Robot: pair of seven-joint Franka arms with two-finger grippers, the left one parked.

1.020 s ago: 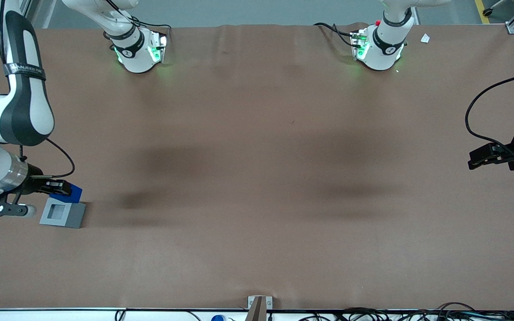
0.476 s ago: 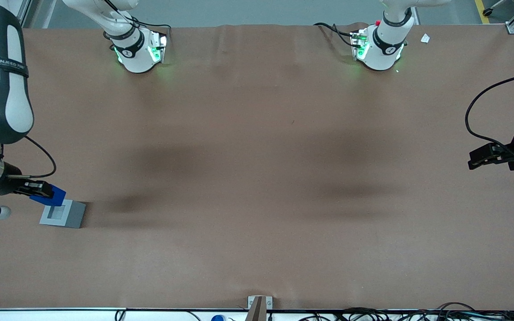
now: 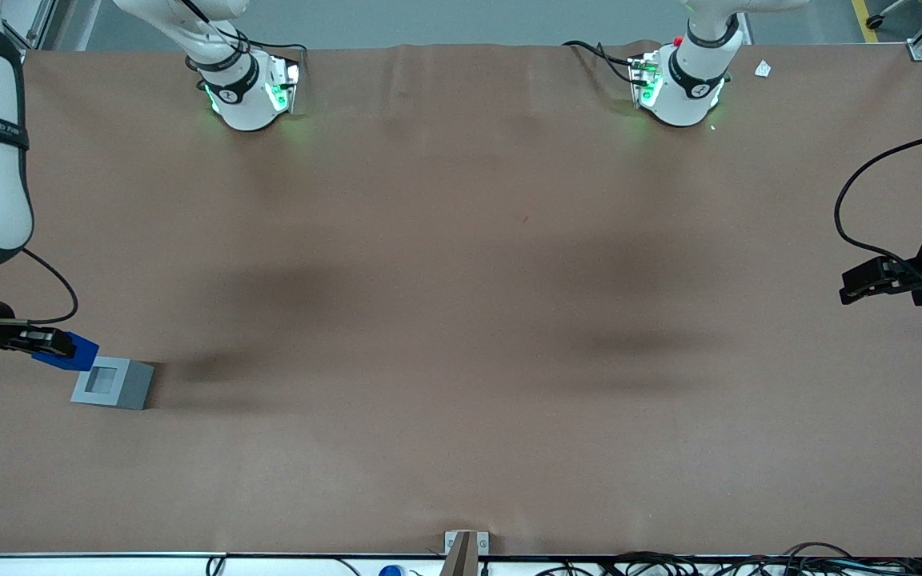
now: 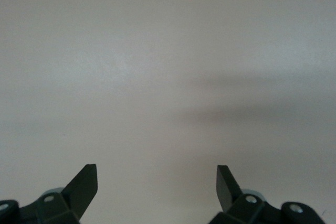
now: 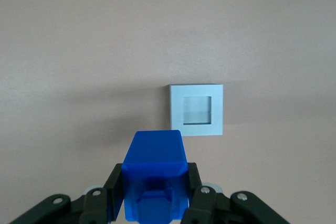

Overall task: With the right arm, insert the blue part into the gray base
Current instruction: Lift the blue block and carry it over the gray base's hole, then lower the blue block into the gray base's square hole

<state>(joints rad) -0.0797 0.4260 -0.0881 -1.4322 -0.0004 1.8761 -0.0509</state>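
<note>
My right arm's gripper (image 3: 57, 346) (image 5: 155, 182) is shut on the blue part (image 3: 70, 352) (image 5: 155, 166), holding it off the table. The black fingers (image 5: 116, 184) press on two sides of the block. The gray base (image 3: 113, 383) (image 5: 196, 109) lies flat on the brown table near the working arm's end, its square recess facing up and bare. In the front view the blue part hangs beside the base's edge, slightly farther from the camera than the base, not over the recess.
The brown tabletop (image 3: 461, 304) stretches toward the parked arm's end. Two arm bases with green lights (image 3: 249, 88) (image 3: 681, 84) stand at the table's edge farthest from the front camera. Cables (image 3: 669, 564) run along the nearest edge.
The gripper with the blue part has drawn back toward the working arm's end of the table, from over the base's corner to beside its edge. The base has not moved.
</note>
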